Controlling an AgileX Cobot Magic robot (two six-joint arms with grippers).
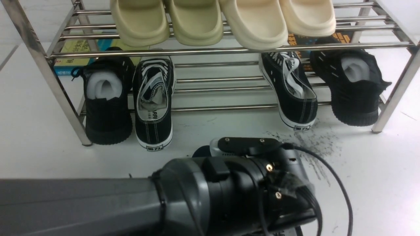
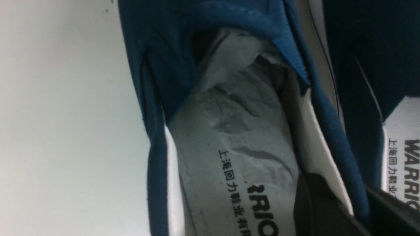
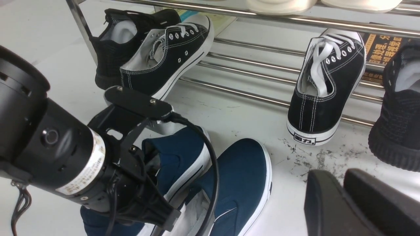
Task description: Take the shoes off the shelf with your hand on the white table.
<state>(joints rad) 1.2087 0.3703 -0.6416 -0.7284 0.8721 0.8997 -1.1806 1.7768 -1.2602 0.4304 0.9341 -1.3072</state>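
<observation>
The two navy-blue slip-on shoes [image 3: 242, 170] lie side by side on the white table [image 3: 288, 196], in front of the shelf [image 1: 210, 50]. My left arm [image 1: 229, 190] hides them in the front view. My left gripper [image 2: 347, 200] is shut on the shoes' adjoining side walls. One finger [image 2: 315, 206] is inside the shoe stuffed with crumpled paper [image 2: 239, 131]. The other finger is over the second shoe's insole [image 2: 403, 164]. The gripped shoe [image 3: 177, 154] tilts. My right gripper [image 3: 338, 178] is slightly open and empty, to the right of the shoes, above the scuff streaks.
Two black lace-up sneakers [image 1: 154, 105] [image 1: 292, 95] and two black knit shoes [image 1: 106, 101] [image 1: 354, 88] lean on the lower tier. Cream slides [image 1: 223, 19] fill the top tier. Books [image 1: 75, 55] lie behind. Dark scuff streaks [image 1: 315, 144] mark the table.
</observation>
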